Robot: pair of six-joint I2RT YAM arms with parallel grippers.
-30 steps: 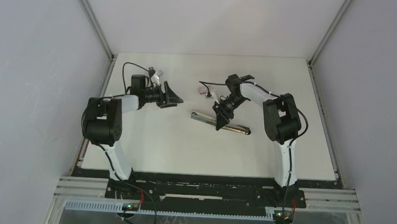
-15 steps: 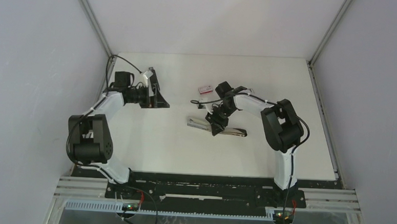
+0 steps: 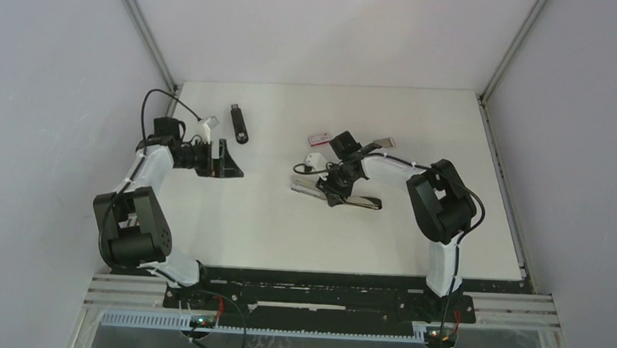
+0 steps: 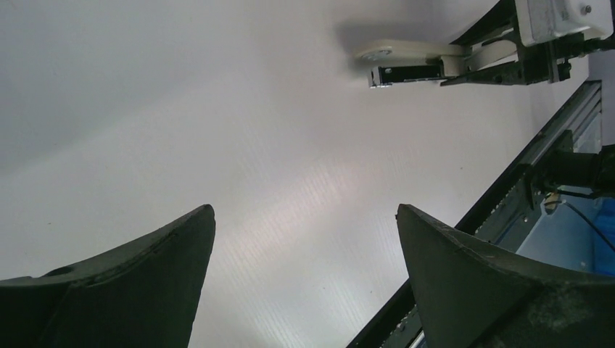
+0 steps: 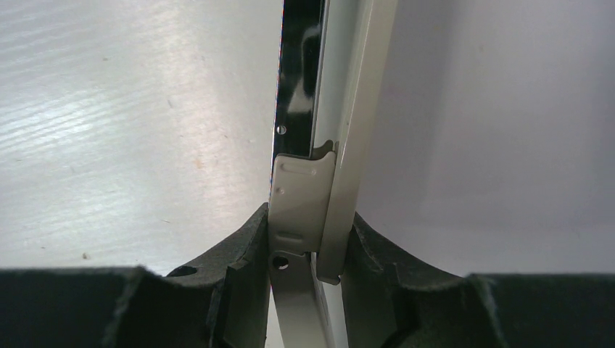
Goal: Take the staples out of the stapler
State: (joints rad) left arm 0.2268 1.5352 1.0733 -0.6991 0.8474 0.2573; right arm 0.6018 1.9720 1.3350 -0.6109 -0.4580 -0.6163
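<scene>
The left end effector [image 4: 304, 210] was seen spread wide and empty over the counter [image 3: 286, 237], with a short dark bar [image 3: 238, 123] lying near it. The stapler [image 3: 364, 202] was found well to its right, at mid-counter, its long axis laid left to right. It was clamped by the right end effector [image 5: 308, 239], the nearer one. A short grey strip [image 3: 381, 143], judged to be staples, was seen just behind that arm; whether any lay inside the stapler could not be told.

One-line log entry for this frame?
left hand: open, empty | right hand: shut on stapler | dark bar: loose, beyond left hand
</scene>
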